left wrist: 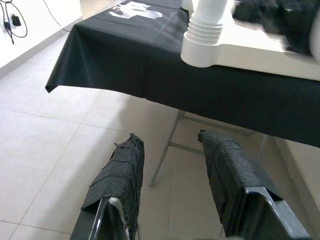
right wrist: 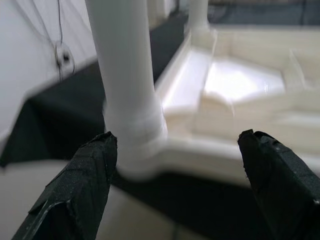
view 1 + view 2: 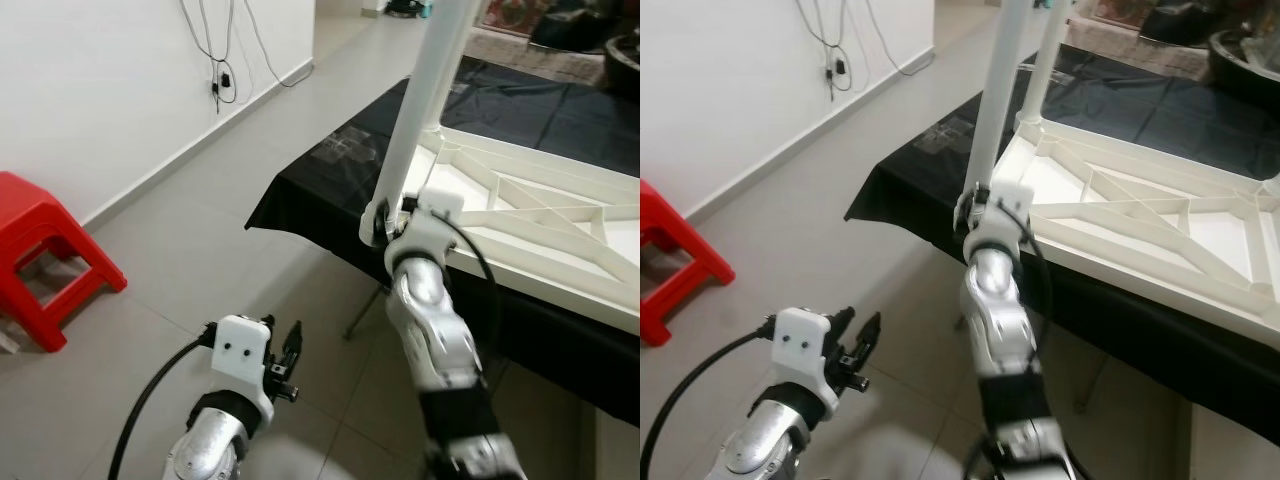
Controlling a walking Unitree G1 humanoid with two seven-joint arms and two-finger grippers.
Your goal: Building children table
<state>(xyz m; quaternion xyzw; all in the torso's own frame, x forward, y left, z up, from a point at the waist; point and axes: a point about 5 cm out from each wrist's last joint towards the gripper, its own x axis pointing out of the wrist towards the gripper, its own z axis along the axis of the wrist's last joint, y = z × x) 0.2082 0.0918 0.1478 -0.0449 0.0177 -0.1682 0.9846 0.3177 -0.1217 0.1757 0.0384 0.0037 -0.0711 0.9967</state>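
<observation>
The white plastic tabletop of the children's table is laid upside down, ribbed underside up, on a table covered by a black cloth. At its near corner a white leg is seated upright in the corner socket; a second leg is seen standing at the far corner.

The right gripper is held at the base of the near leg, its jaws spread wide, one finger just beside the socket collar and nothing gripped. The leg is judged to be being fitted, or just released. To do this step well, the leg should be kept in line with the socket, grasped low near the collar and turned or pressed until fully seated, while the tabletop is kept from sliding on the cloth.

The left gripper is held a little above table height over the tiled floor before the table edge, jaws open and empty. A red plastic stool is standing by the wall. A dark basin is seen in the background.
</observation>
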